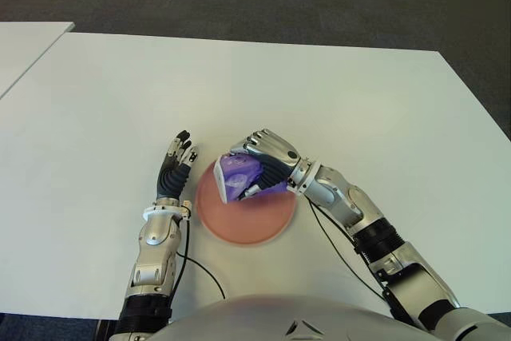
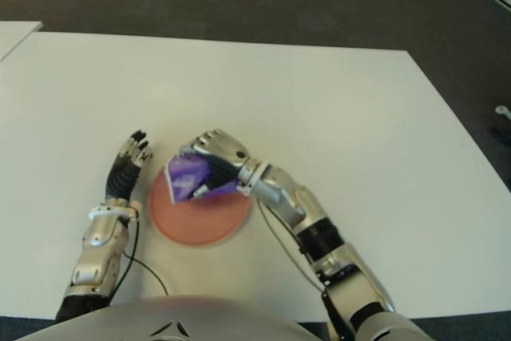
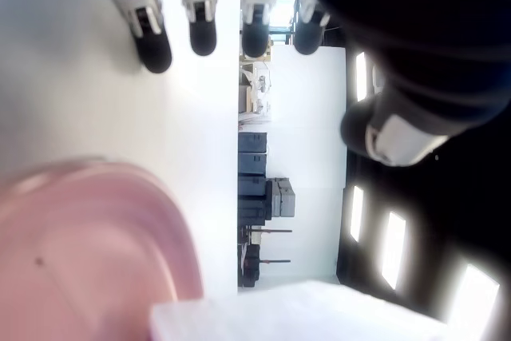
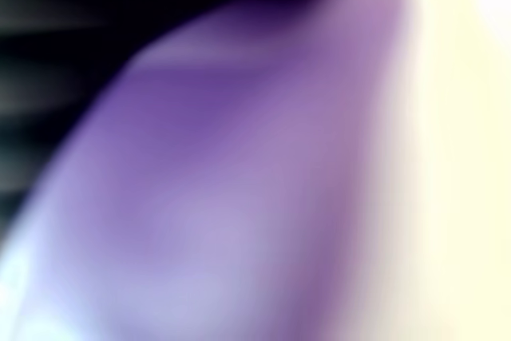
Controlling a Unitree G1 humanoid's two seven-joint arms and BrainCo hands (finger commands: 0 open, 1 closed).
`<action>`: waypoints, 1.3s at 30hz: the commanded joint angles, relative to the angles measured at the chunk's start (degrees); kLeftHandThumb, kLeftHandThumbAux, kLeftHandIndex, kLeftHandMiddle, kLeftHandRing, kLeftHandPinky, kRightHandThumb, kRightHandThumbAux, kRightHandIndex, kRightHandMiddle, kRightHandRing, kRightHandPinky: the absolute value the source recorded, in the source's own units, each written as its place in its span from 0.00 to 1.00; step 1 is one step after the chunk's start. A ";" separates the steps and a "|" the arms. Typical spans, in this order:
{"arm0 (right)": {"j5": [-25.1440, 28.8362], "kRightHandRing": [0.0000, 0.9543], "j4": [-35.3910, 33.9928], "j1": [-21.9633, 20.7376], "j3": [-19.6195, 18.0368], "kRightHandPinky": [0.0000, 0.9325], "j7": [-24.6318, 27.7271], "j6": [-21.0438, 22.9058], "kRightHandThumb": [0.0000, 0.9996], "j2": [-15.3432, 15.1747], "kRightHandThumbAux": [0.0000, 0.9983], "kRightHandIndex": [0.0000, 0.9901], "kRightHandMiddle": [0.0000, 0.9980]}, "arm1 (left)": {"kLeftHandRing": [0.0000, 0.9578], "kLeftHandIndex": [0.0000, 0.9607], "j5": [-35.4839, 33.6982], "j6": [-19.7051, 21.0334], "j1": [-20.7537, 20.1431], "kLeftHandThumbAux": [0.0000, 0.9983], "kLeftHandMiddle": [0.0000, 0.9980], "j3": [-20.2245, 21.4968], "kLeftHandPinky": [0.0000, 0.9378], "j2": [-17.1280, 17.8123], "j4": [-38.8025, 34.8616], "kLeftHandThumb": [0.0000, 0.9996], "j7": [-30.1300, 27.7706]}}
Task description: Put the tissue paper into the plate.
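Tissue paper (image 1: 237, 175), a purple pack, sits wrapped in the right hand (image 1: 267, 161), whose fingers (image 1: 257, 143) curl over its top and far side; it hangs over the far part of the pink plate (image 1: 247, 221), and whether it touches the plate cannot be told. Risk, as I judge it: the pack sits toward the plate's far rim, so a release here could let it tip off the edge onto the white counter (image 1: 359, 109), or it could snag on the uncurling fingers and drag out. Right forearm reaches in from the near right, wrist bent toward the plate. Left hand (image 1: 174, 167) shows just beside the plate's left edge, fingers straight and spread, holding nothing.
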 commanded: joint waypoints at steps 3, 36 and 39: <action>-2.69 0.86 2.58 -1.12 0.83 0.89 -2.97 1.11 0.75 -0.08 0.71 0.45 0.82 | 0.00 0.00 0.50 1.39 1.22 0.49 0.00 -0.61 0.00 0.02 0.08 0.00 -0.42; -7.21 0.49 4.13 -6.47 6.39 0.43 2.86 -2.34 0.68 -7.70 0.72 0.42 0.50 | 0.00 0.00 1.10 3.42 0.60 0.47 0.00 -0.16 0.00 -0.25 -0.07 0.00 0.22; -7.40 0.33 4.06 -6.89 7.34 0.29 4.15 -3.53 0.42 -8.78 0.68 0.26 0.34 | 0.00 0.00 1.11 3.20 0.43 0.47 0.00 -0.06 0.00 -0.26 0.18 0.00 0.27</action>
